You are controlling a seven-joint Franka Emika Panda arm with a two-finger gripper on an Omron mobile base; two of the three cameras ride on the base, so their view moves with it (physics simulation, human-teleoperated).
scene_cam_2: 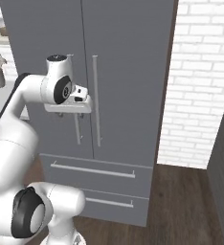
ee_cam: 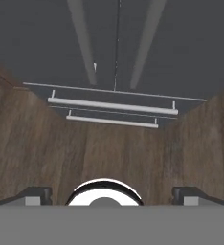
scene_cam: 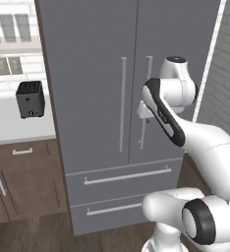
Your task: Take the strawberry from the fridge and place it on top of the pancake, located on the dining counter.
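In front of the shut fridge, my gripper hangs released, empty. I expect the strawberry is light, soft, bruisable: I'd pinch its sides gently.

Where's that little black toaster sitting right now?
In the left base view, the toaster stands on the white counter left of the closed fridge, above the brown cabinets.

no readable text, labels, brands or numbers on fridge or toaster.
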